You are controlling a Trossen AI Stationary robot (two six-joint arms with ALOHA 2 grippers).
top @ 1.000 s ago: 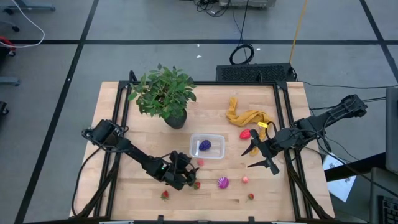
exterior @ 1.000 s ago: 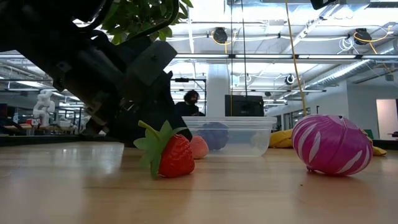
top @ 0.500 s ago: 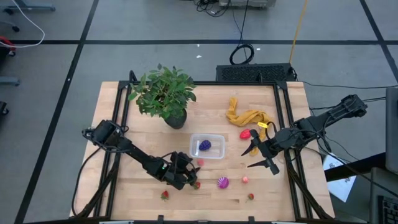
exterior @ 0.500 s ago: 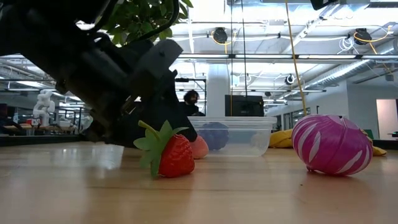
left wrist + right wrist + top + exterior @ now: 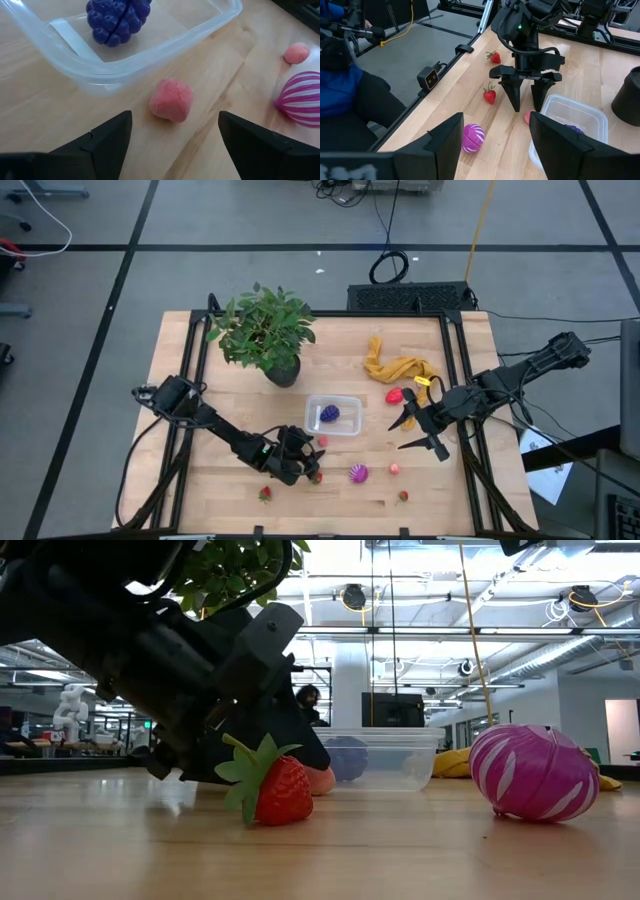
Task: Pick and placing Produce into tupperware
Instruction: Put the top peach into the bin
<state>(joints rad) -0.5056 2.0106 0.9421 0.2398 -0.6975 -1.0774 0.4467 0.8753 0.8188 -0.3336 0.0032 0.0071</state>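
Left pincer (image 5: 526,102) down low over worktop (image 5: 220,480), fingers spread wide, straddling pink fruit (image 5: 171,99) without touching it. Pink fruit sits just beside tupperware (image 5: 150,55), outside its wall. Purple bumpy berry (image 5: 118,19) already inside tupperware. Strawberry (image 5: 274,789) and striped magenta fruit (image 5: 533,772) lie loose nearby. Right pincer (image 5: 418,434) parked well off at worktop's right side, fingers open, holding nothing.

eight pieces of produce (image 5: 357,473), one tupperware (image 5: 332,397), one potted plant (image 5: 262,330), one yellow cloth (image 5: 398,367) on the worktop (image 5: 230,410)
three leafy strawberries (image 5: 265,493) (image 5: 316,477) (image 5: 403,496) along the near edge, one plain red piece (image 5: 395,395), two pink pieces (image 5: 322,442) (image 5: 394,469), one magenta striped fruit (image 5: 357,473), one purple berry (image 5: 328,413) inside the tupperware.
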